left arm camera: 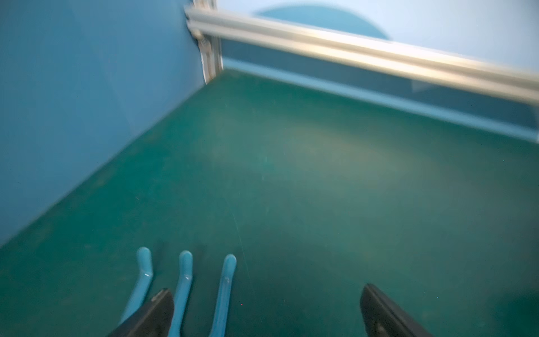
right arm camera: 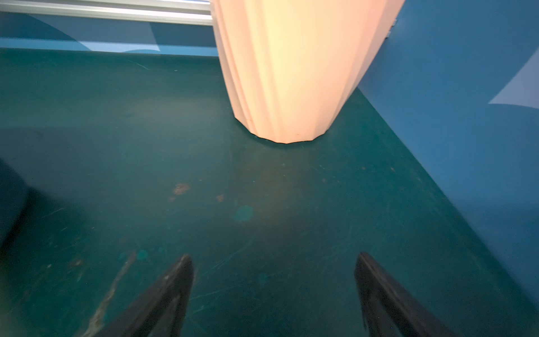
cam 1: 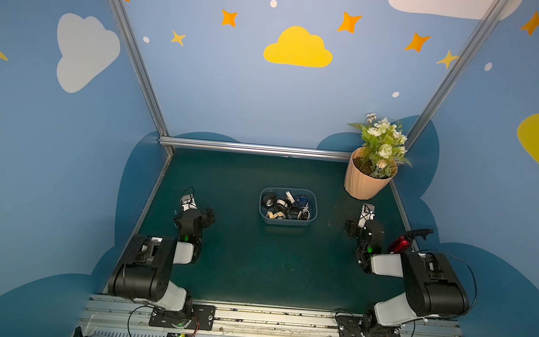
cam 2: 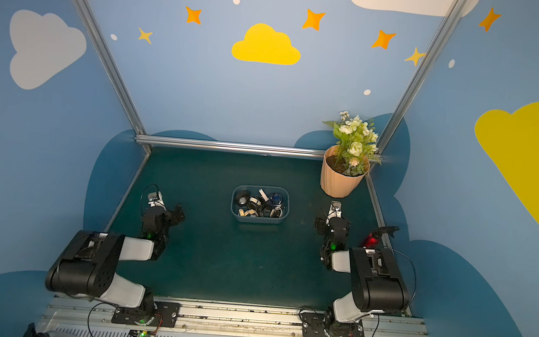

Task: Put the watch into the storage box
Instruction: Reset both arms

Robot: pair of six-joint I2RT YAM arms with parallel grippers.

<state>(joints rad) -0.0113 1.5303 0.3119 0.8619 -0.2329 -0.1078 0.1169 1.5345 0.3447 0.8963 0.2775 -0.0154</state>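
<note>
The storage box (cam 1: pixel 287 222) (cam 2: pixel 259 219), a shallow blue-grey tub, stands in the middle of the green mat. Several watches (cam 1: pixel 286 205) (cam 2: pixel 259 203), black, white and blue, lie heaped inside it, and every watch I can see is in the box. My left gripper (cam 1: pixel 189 204) (left arm camera: pixel 267 291) hovers left of the box, open, with light-blue prongs showing between its fingers. My right gripper (cam 1: pixel 366 213) (right arm camera: pixel 274 258) is right of the box, also open and holding nothing, and faces the flower pot.
A peach ribbed flower pot (cam 1: pixel 367 180) (right arm camera: pixel 291 73) with white flowers stands at the back right corner. A red and black object (cam 1: pixel 402 244) sits by the right edge. Three light-blue prongs (left arm camera: pixel 185 277) show beside the left finger. Metal rails (cam 1: pixel 256 148) bound the mat.
</note>
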